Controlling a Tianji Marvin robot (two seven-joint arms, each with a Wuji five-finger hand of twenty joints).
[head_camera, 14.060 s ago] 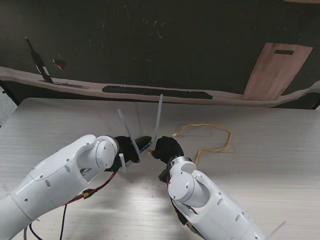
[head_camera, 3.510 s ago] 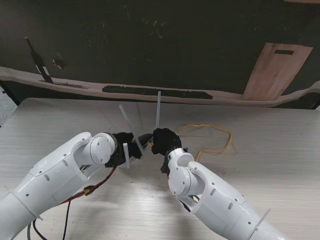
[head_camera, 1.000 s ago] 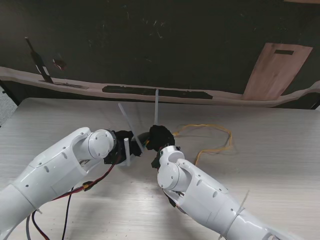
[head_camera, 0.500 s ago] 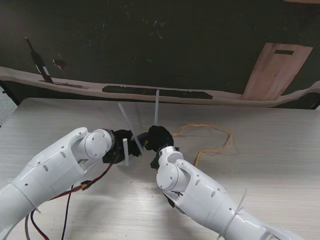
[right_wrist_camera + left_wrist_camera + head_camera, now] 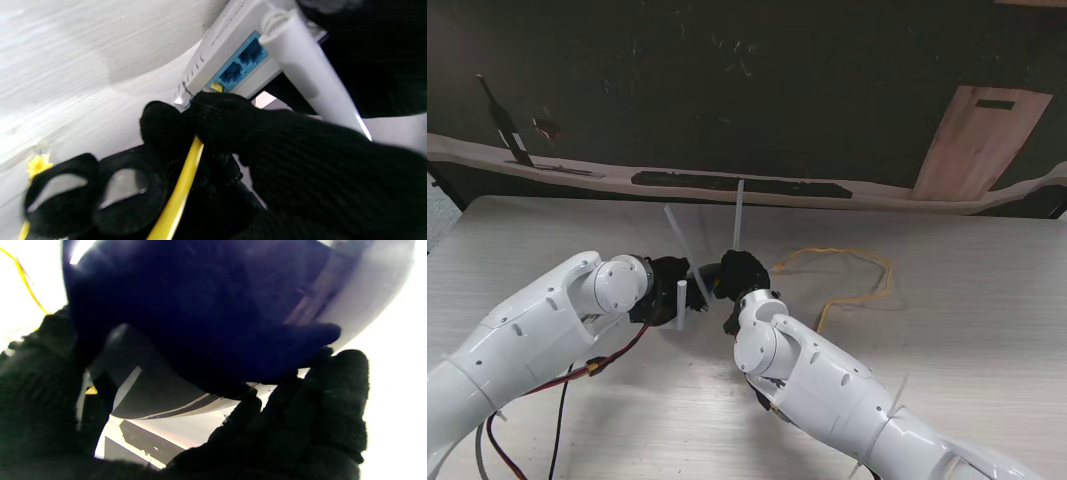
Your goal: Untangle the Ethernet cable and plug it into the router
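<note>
Yellow cable: the Ethernet cable [image 5: 180, 196] is thin and bright yellow. It runs through the right hand [image 5: 213, 146], and its tip sits right at the blue ports.
Right hand: it wears a black glove, and its fingers [image 5: 220, 116] are pinched tight on the cable, close to the plug end.
Router: the router [image 5: 230, 56] is white and sits just past the right hand's fingertips. Its blue ports [image 5: 240, 65] face that hand. One white antenna [image 5: 310, 70] sticks out beside the ports.
Plug: a small yellow bit shows at the port nearest the fingers. It is hard to tell if it is all the way in.
Left hand: the left hand [image 5: 670, 285] is also in a black glove, and it touches the router from the other side. Its fingers [image 5: 300, 413] curl around something, maybe the router, but the close view is too dark to be sure.
Rest of cable: it loops on the counter [image 5: 967, 330] out past the right hand, toward the robot's right [image 5: 857, 270].
Counter: pale wood with fine lines.
</note>
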